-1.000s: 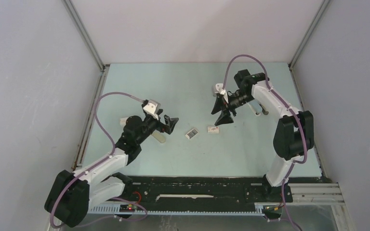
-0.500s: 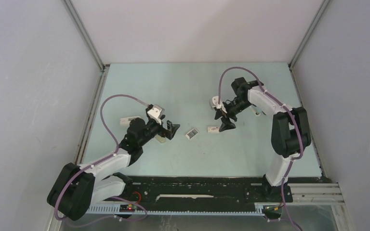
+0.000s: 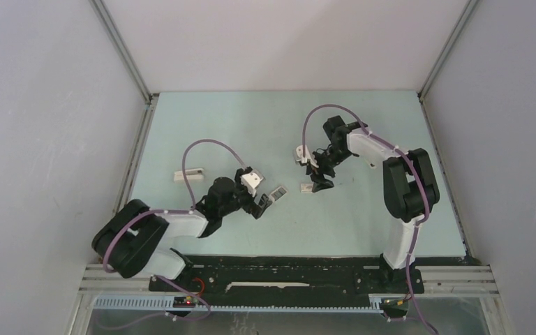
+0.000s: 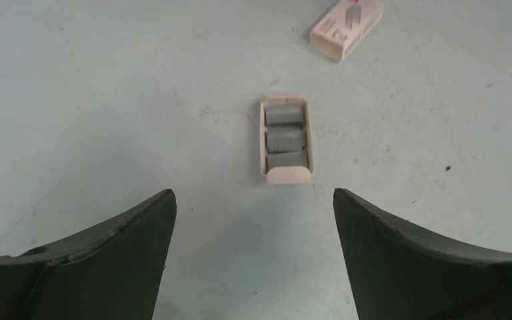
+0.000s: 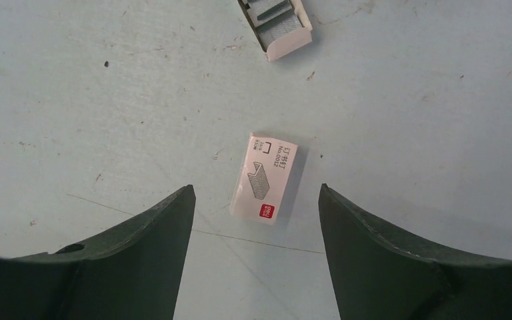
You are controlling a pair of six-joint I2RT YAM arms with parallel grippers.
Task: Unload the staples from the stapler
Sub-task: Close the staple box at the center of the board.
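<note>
- Staples: grey blocks lying in an open cardboard tray, flat on the table, near the middle, a bit toward 6 o'clock.
- Left claw: released, jaws spread wide, nothing between them. It sits low over the table. The tray is dead ahead at 12 o'clock, not touched.
- Closed white printed box: flat on the table, at 3 o'clock from the tray in the top view, near it but apart.
- Right claw: released, jaws apart, hovering over the closed box. The box shows in the gap between the fingers, touching neither.
- Right wrist view: tray at 12 o'clock, cut off by the top edge.
- White oblong object: at 9 o'clock on the table, well apart from both boxes, too small to identify.
</note>
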